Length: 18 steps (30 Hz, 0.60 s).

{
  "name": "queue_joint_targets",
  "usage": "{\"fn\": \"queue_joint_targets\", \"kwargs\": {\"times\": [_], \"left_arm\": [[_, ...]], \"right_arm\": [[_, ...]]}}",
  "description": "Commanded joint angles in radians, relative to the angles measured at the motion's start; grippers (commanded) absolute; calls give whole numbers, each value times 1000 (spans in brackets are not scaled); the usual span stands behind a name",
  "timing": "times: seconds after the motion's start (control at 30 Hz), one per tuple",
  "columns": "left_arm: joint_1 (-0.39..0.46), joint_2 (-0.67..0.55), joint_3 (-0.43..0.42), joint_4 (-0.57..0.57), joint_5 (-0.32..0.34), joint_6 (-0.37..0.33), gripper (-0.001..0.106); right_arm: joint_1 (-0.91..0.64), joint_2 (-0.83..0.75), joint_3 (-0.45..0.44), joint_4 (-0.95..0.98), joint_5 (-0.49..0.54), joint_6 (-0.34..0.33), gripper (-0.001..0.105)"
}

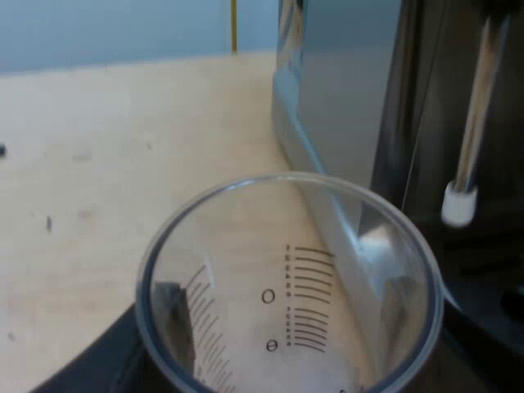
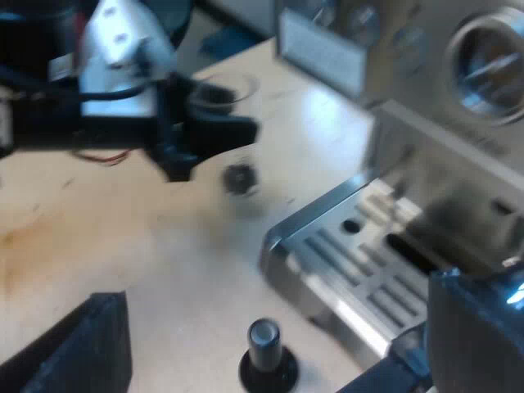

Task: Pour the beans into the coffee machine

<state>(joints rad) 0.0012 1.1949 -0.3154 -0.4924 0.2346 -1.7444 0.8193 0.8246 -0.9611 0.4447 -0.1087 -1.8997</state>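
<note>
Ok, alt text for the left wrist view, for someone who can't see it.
A clear measuring glass with scale marks, viewed from above between the left arm's black fingers. Beside it is the espresso machine's steel side; a wooden table lies beyond.

Pale wooden table (image 2: 155, 254), espresso machine (image 2: 426, 155) on it — seemingly a tamper (image 2: 266, 360)

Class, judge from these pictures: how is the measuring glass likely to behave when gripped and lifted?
The measuring glass holds only some dark beans at the bottom, with its printed scale showing through clear walls, so it is probably light for its size. Its smooth, glossy wall may slip in a loose grip. The rim is an even round with no sag, so it is likely stiff, and perhaps breakable if dropped.
</note>
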Motion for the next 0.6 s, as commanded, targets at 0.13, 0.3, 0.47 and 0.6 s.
{"fn": "queue_joint_targets", "kwargs": {"times": [0.13, 0.3, 0.47, 0.6], "left_arm": [[-1, -181, -6, 110, 2, -2, 24], [-1, -345, -6, 238, 2, -2, 24], [-1, -518, -6, 395, 2, 0, 24], [-1, -610, -6, 492, 2, 49, 24]], "right_arm": [[0, -70, -10, -15, 30, -2, 79], [0, -126, -10, -31, 98, -2, 79], [0, -164, -10, -109, 189, -2, 79], [0, -170, -10, -179, 249, -2, 79]]}}
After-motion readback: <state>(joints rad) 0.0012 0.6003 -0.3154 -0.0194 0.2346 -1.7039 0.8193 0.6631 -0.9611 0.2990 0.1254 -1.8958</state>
